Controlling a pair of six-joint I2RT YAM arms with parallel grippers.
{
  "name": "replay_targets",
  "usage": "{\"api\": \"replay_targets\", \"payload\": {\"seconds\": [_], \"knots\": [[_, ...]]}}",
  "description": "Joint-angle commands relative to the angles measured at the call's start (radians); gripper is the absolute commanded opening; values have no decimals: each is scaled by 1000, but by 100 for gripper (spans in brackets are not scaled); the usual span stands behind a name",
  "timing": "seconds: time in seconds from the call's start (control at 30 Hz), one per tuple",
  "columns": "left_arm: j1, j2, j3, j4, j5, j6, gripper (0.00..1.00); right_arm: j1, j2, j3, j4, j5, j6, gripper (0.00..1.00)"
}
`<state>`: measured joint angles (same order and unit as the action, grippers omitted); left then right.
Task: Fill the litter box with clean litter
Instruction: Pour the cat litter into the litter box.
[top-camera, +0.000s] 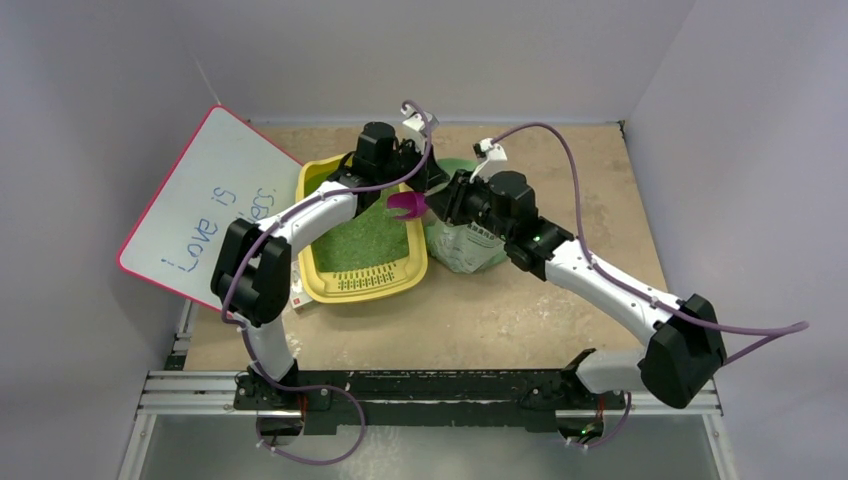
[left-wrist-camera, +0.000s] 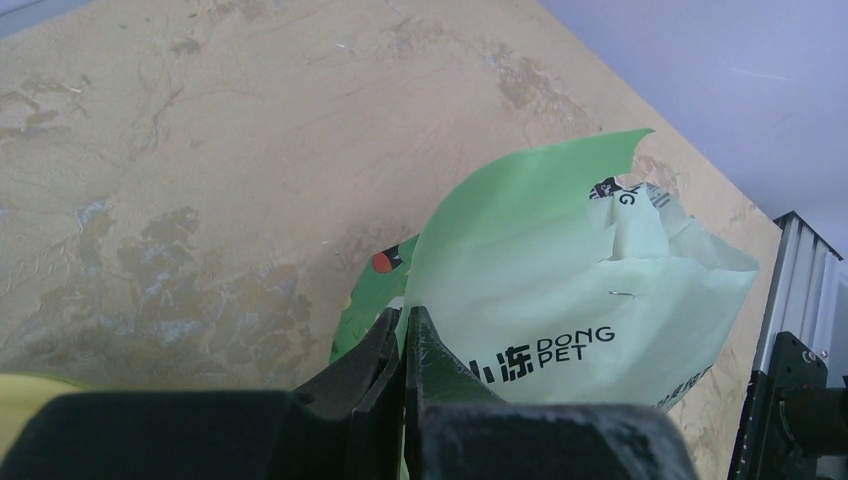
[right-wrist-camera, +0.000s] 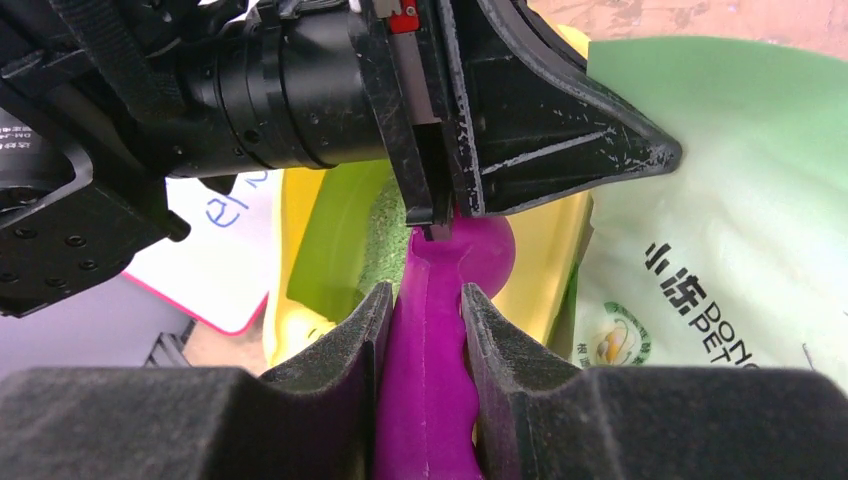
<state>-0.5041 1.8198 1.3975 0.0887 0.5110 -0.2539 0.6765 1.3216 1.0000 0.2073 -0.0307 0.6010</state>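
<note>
The yellow litter box (top-camera: 318, 272) lies left of centre with green clean litter (top-camera: 365, 240) spread over its floor. To its right stands the pale green printed bag (top-camera: 470, 250). My left gripper (top-camera: 430, 180) is shut on the bag's upper edge (left-wrist-camera: 540, 260), and the film runs between its fingertips (left-wrist-camera: 404, 315). My right gripper (right-wrist-camera: 425, 290) is shut on the handle of the purple scoop (right-wrist-camera: 480, 250). The scoop (top-camera: 407, 205) hangs over the box's right rim (right-wrist-camera: 540, 270), next to the bag (right-wrist-camera: 720, 200). Litter (right-wrist-camera: 385, 235) shows behind the scoop's head.
A white board with a pink edge (top-camera: 200, 205) leans at the left, touching the box's far left corner. Grey walls close in the table on three sides. An aluminium rail (top-camera: 430, 390) runs along the near edge by the arm bases.
</note>
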Motion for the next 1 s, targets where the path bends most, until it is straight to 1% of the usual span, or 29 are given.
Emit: {"api": "replay_targets", "payload": {"seconds": [0.0, 0.1, 0.2, 0.3, 0.37, 0.47, 0.6, 0.63, 0.7, 0.77, 0.87, 0.97], "knots": [[6, -4, 19, 46, 6, -26, 0, 24, -9, 62, 37, 21, -118, 0], [6, -2, 20, 49, 7, -31, 0, 74, 60, 118, 33, -27, -165, 0], [6, -5, 26, 40, 9, -28, 0, 128, 97, 165, -21, 58, -226, 0], [6, -13, 23, 24, 13, -16, 0, 132, 60, 129, -8, 140, -262, 0], [6, -14, 21, 20, 16, -12, 0, 132, 20, 96, -1, 162, -274, 0], [6, -12, 18, 28, 19, -16, 0, 132, -10, 86, -18, 108, -274, 0], [6, -6, 20, 50, 29, -37, 0, 130, -1, 84, -29, 8, -265, 0], [5, -8, 21, 50, 32, -38, 0, 130, 0, 99, -63, -14, -269, 0], [5, -16, 16, 46, 40, -26, 0, 130, -22, 127, -148, -5, -252, 0], [3, -25, 5, 40, 61, 11, 0, 127, -80, 111, -175, -13, -243, 0], [1, -36, -1, 20, 54, 34, 0, 109, -180, 66, -201, -70, -240, 0], [1, -46, 2, 5, 42, 51, 0, 53, -248, 75, -353, -120, -210, 0]]}}
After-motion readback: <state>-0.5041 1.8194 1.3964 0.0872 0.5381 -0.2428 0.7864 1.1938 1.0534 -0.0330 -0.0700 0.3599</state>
